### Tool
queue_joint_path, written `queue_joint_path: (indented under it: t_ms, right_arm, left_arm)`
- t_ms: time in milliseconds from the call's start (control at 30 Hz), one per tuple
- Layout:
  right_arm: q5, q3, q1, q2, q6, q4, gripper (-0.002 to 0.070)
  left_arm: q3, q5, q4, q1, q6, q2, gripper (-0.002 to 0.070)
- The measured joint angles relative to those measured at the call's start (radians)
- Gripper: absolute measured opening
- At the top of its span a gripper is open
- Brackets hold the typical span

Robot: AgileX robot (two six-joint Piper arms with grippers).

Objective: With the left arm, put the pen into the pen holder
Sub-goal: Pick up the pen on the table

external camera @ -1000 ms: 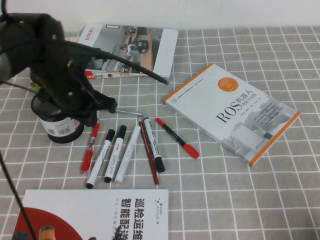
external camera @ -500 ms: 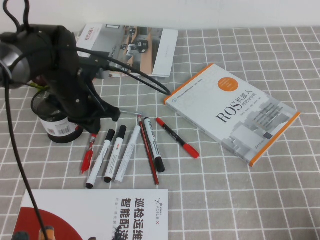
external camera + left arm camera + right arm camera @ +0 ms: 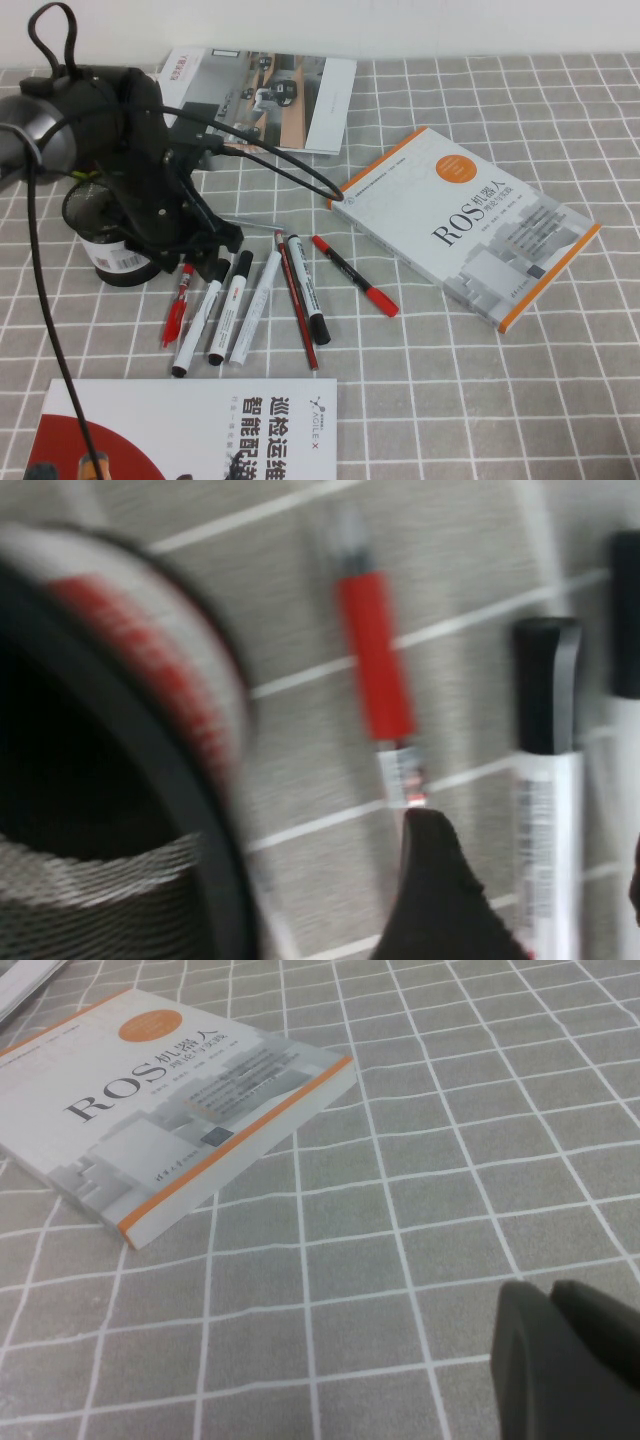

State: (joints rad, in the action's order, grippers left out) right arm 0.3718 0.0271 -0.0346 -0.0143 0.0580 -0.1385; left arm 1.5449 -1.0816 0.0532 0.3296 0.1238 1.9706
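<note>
The pen (image 3: 199, 322), a white marker with a black cap, lies on the checked cloth beside a slim red pen (image 3: 177, 306). The black mesh pen holder (image 3: 112, 256) stands just left of them, partly hidden by my left arm. My left gripper (image 3: 214, 250) hangs low over the marker's cap end. In the left wrist view it (image 3: 535, 850) is open, with the marker (image 3: 548, 800) lying between the fingers (image 3: 435, 900), and the holder (image 3: 100, 900) is close alongside. My right gripper (image 3: 565, 1360) is shut and empty above bare cloth; it is outside the high view.
More pens lie in a row: a second black-capped marker (image 3: 232, 300), a white-capped marker (image 3: 257, 305), a black-capped marker (image 3: 309, 292) and slim red pens (image 3: 356, 276). A ROS book (image 3: 465, 225) lies to the right, a magazine (image 3: 262, 95) at the back, a booklet (image 3: 200, 430) in front.
My left arm has come down, so its gripper is now over the leftmost marker's cap.
</note>
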Motion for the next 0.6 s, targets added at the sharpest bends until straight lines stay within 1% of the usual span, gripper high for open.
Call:
queue_joint_path:
  t_ms: [100,300,600]
  right_arm:
    - [0.000,0.000,0.000,0.000,0.000,0.000,-0.0015]
    - [0.000,0.000,0.000,0.000,0.000,0.000,-0.0015]
    - [0.000,0.000,0.000,0.000,0.000,0.000,-0.0015]
  left_arm:
    - [0.000,0.000,-0.046,0.000,-0.040,0.002,0.0352]
    - [0.000,-0.011,-0.086,0.000,-0.095,0.031,0.0349]
    - [0.010,-0.017,-0.110,0.000,-0.124,0.050,0.0347]
